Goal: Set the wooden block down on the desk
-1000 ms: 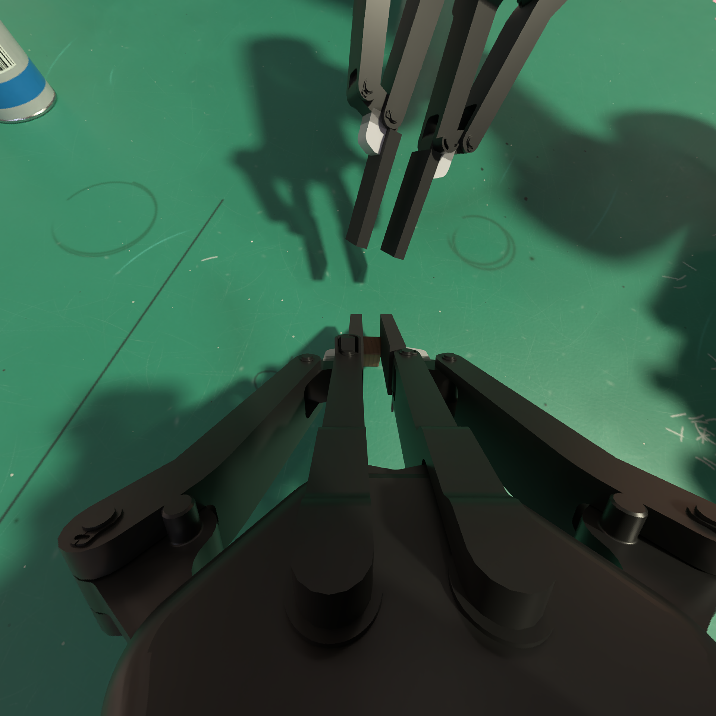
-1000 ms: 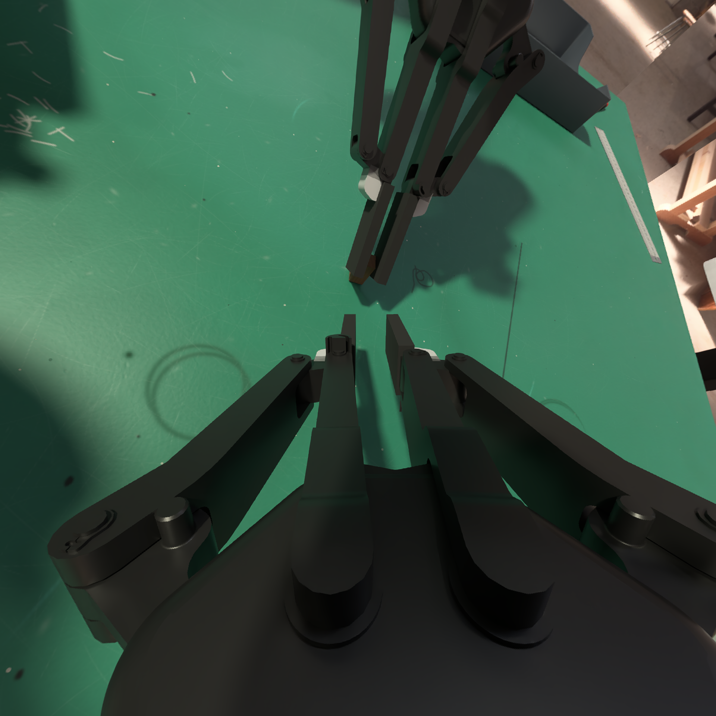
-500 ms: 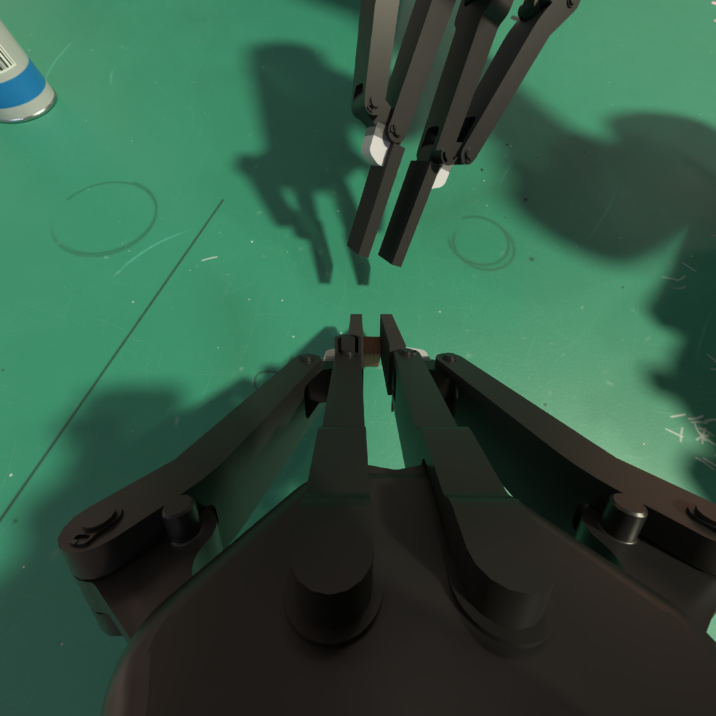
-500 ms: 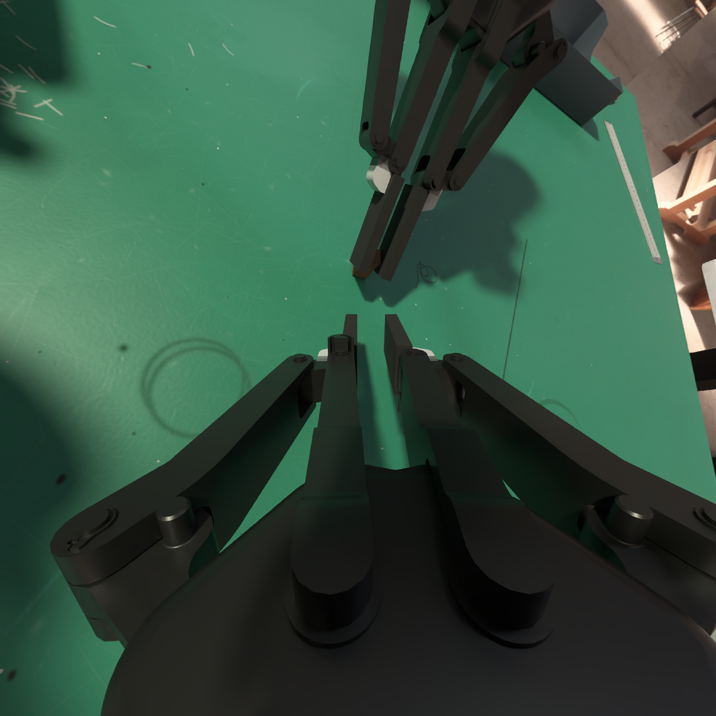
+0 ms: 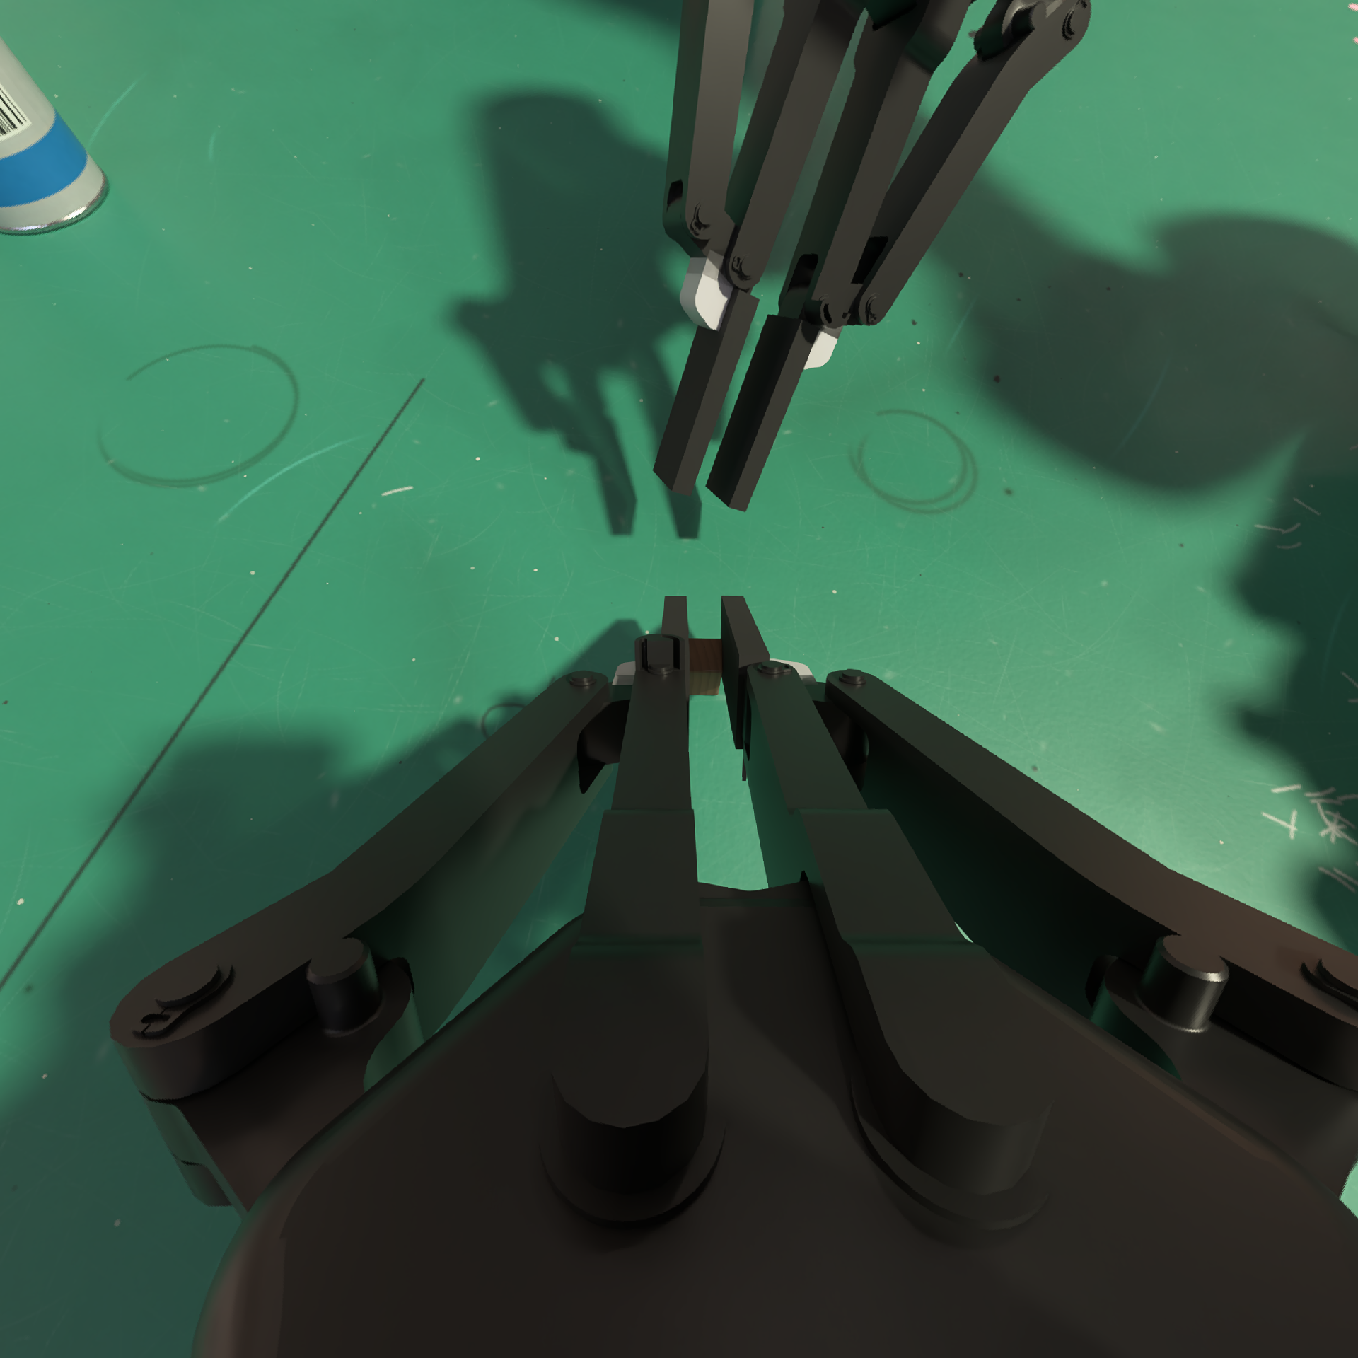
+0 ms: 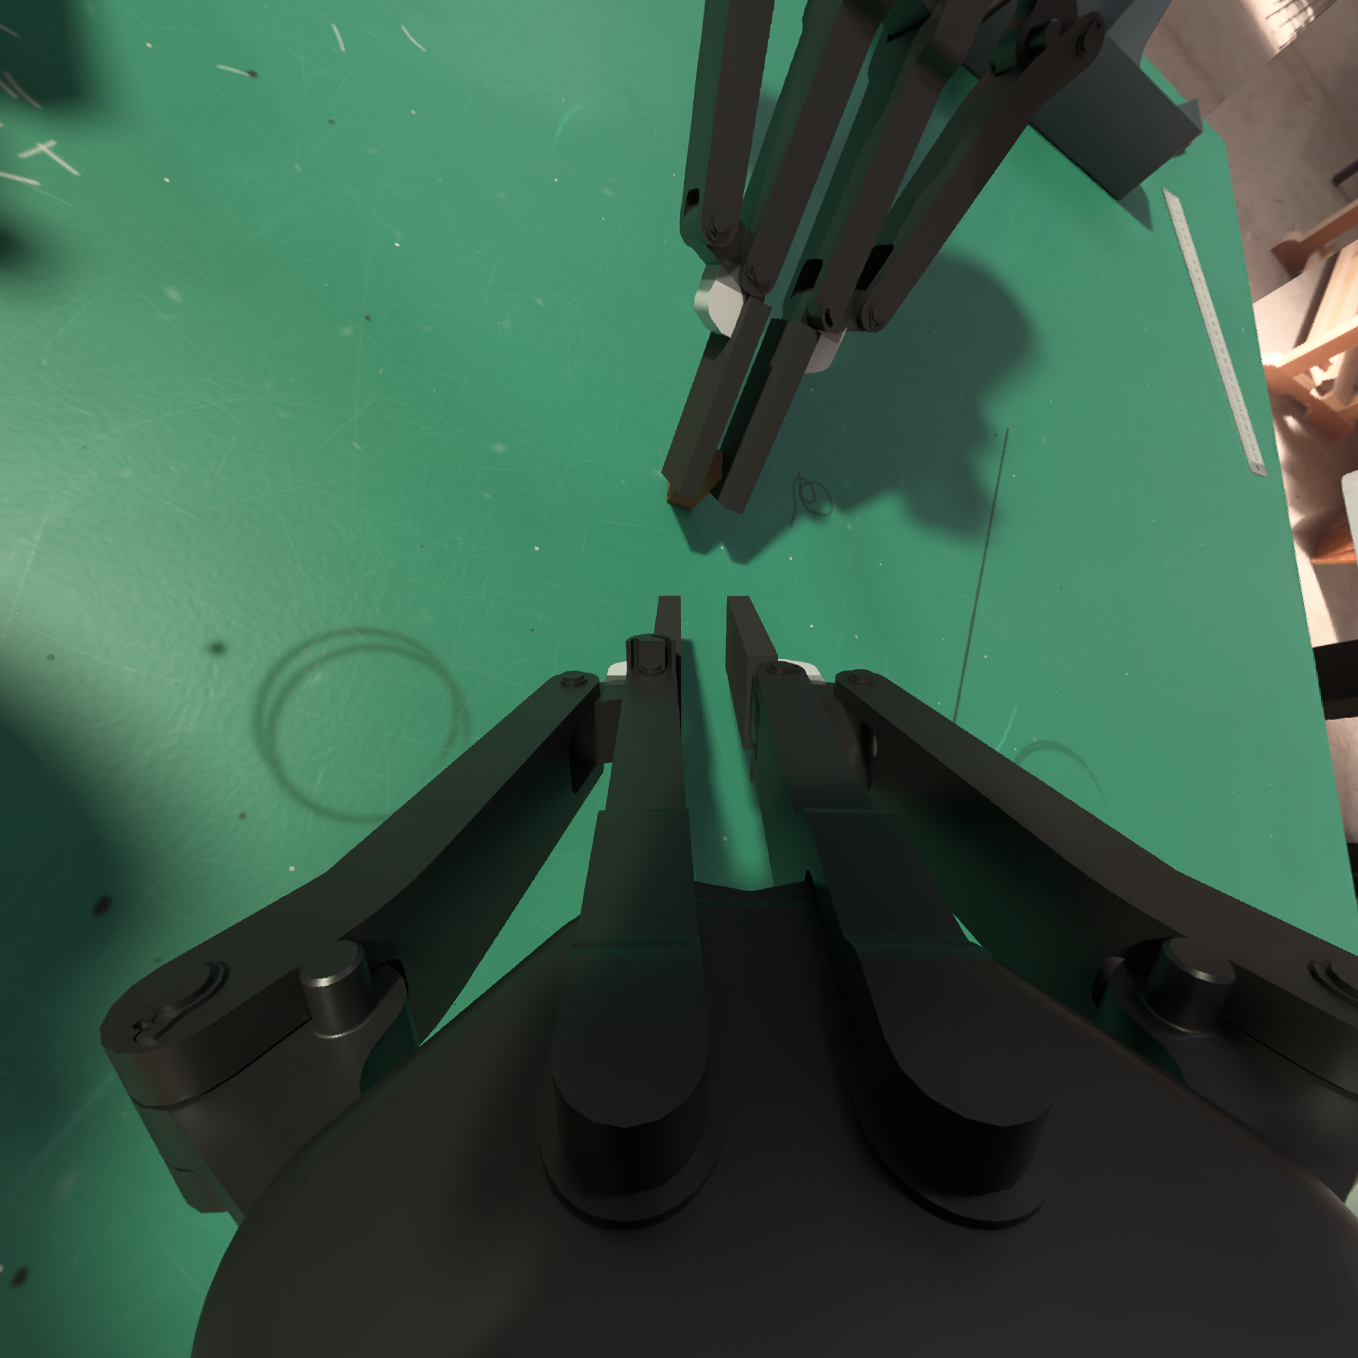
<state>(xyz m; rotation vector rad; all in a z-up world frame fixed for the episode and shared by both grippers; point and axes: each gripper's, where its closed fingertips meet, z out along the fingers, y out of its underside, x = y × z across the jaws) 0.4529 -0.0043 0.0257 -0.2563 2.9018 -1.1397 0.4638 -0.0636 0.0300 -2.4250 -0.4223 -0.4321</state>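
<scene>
The small wooden block (image 5: 704,663) is pinched between the fingertips of my left gripper (image 5: 704,610), low over the green desk (image 5: 294,624). In the right wrist view the block's brown corner (image 6: 691,498) shows at the tips of the left gripper (image 6: 709,500), right at its shadow; I cannot tell if it touches the desk. My right gripper (image 6: 703,610) is empty, its jaws a narrow gap apart. It also shows in the left wrist view (image 5: 702,491), facing the left gripper, raised above the desk.
A blue and white can (image 5: 37,162) stands at the far left. A steel ruler (image 6: 1212,331) lies by the desk's right edge, with a grey box (image 6: 1102,125) behind it. Wooden furniture (image 6: 1315,367) stands beyond the edge.
The right gripper has shifted a little and its jaws have narrowed slightly. The left gripper and the block have stayed put.
</scene>
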